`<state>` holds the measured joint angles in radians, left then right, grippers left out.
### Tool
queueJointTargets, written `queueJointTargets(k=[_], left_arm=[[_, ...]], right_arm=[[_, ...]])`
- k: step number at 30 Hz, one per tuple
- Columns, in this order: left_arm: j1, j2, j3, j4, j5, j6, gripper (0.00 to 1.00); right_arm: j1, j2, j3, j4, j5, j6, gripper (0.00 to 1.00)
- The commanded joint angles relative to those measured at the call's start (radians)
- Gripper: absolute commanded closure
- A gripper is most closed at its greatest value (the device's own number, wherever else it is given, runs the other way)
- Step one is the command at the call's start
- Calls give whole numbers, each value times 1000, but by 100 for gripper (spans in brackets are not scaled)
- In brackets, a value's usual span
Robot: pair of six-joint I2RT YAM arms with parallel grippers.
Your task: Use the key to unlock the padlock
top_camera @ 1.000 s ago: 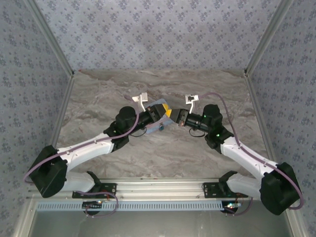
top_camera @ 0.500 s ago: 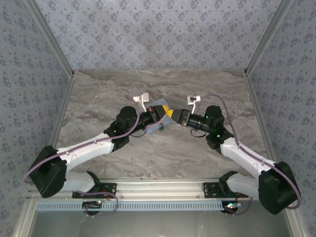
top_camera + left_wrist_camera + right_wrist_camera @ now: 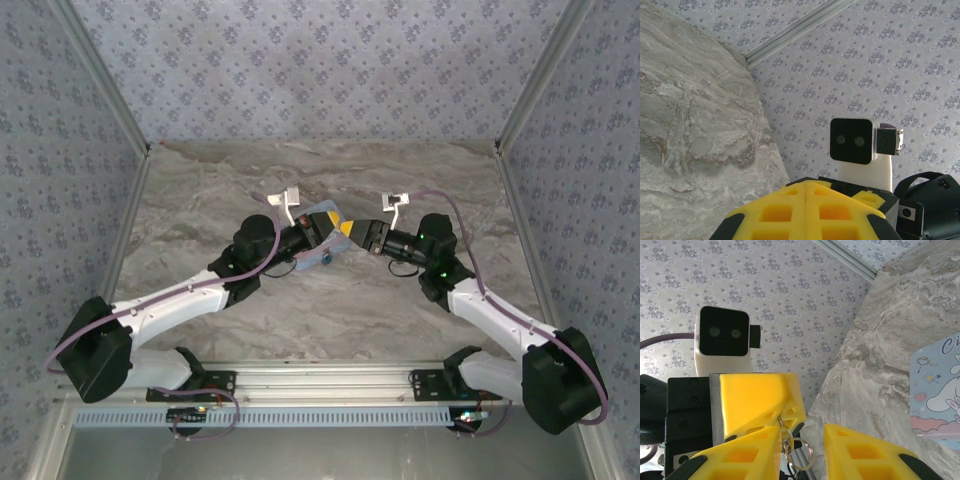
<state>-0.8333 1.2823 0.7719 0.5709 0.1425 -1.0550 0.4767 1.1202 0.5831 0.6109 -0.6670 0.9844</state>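
In the right wrist view, the yellow fingers (image 3: 757, 397) of my left gripper (image 3: 338, 229) are shut on a thin metal key (image 3: 779, 416). Its key rings (image 3: 801, 456) dangle below. My right gripper (image 3: 802, 432) is open, tip to tip with the left one, and the rings hang just inside its left finger (image 3: 740, 455). In the left wrist view, my left gripper (image 3: 806, 186) has its pads pressed together. A tiny blue speck (image 3: 327, 258) lies under the left gripper in the top view. I cannot tell if it is the padlock.
The light blue cartoon-printed tin box (image 3: 318, 213) lies on the marble table (image 3: 300, 310) just behind the left gripper, and its corner (image 3: 940, 385) is at the right edge of the right wrist view. Patterned walls close in three sides.
The right arm has shifted slightly, its wrist drawing back a little from the left gripper. The left arm has stayed still but its gripper has closed.
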Motion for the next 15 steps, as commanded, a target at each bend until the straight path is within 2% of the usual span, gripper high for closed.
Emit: queueJointTargets(k=[1,9,15], left_arm=[[-4,-28,36,4,-4,23,100],[-4,-31,35,4,-7,23,100],[-2,-33,32,4,-12,23,100]], right_arm=[[14,9,18,33,-17,7,70],[31,23,23,34,-11,6,74],[31,14,26,19,-5,6,85]])
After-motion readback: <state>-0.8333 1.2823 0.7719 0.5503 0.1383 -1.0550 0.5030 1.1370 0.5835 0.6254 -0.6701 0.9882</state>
